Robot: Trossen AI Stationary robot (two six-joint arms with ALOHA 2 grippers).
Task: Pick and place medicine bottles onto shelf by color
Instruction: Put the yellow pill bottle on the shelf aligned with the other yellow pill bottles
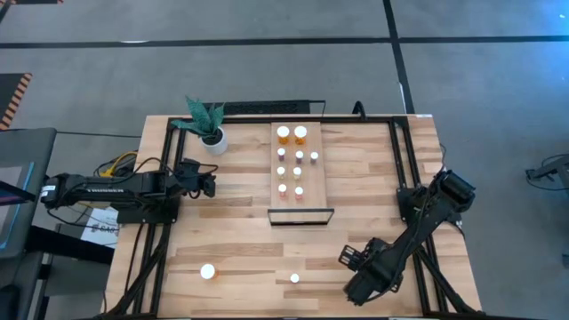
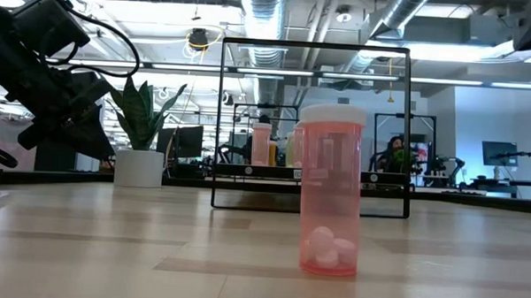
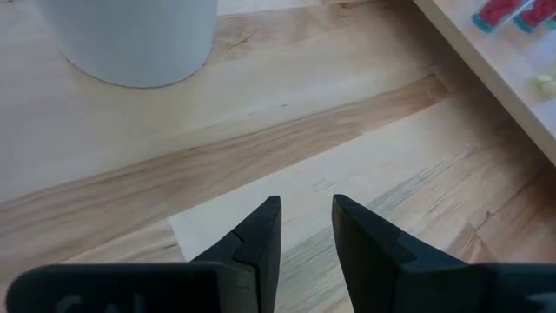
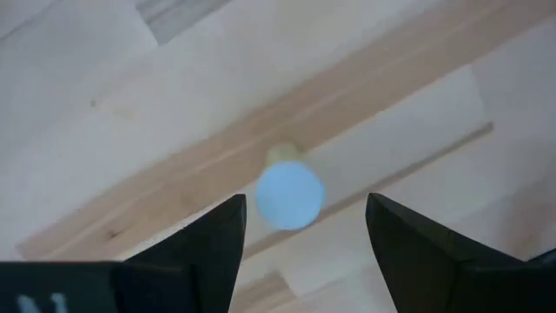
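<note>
White-capped small pale bottle stands upright below the right gripper, centred between its empty, open fingers.

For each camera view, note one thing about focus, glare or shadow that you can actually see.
High view: even light, the shelf shows little shadow. Low view: the near orange bottle is sharp, bright ceiling lights glare behind it. Left wrist view: the white pot looks soft. Right wrist view: the small bottle ahead of the right gripper is blurred.
</note>
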